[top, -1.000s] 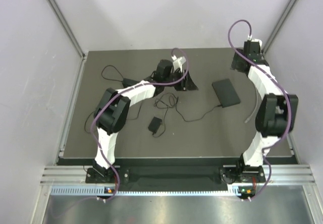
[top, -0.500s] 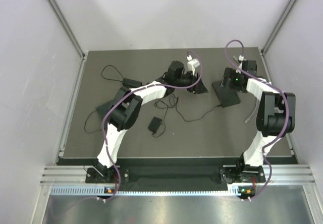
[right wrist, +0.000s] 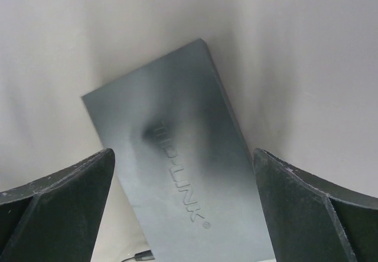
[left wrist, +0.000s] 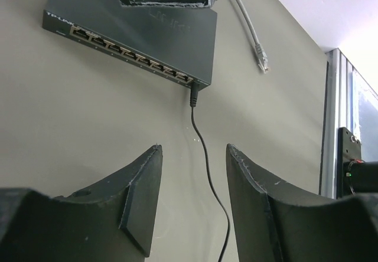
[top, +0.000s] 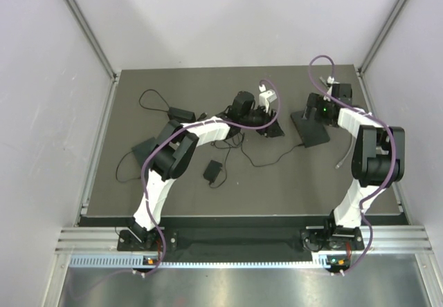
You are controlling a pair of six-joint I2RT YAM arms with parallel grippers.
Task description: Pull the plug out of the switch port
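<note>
Left gripper (left wrist: pixel 193 150), partly open and empty, lines up on the black power plug (left wrist: pixel 192 95) seated at the right end of the TP-Link switch (left wrist: pixel 118 11), upper left of the left wrist view. The right gripper (right wrist: pixel 183 156) straddles the switch, spread wide, apparently not bearing on it. Unbraced, the switch could slide across the counter (left wrist: pixel 71 114) with the plug. Pinching the thin cable (left wrist: pixel 208 167) instead risks a slip.

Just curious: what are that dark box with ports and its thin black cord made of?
Switch: dark metal or hard plastic, satin sheen, logo moulded into the top; cannot tell which. Cord: probably rubbery plastic, matte, curving loosely.
</note>
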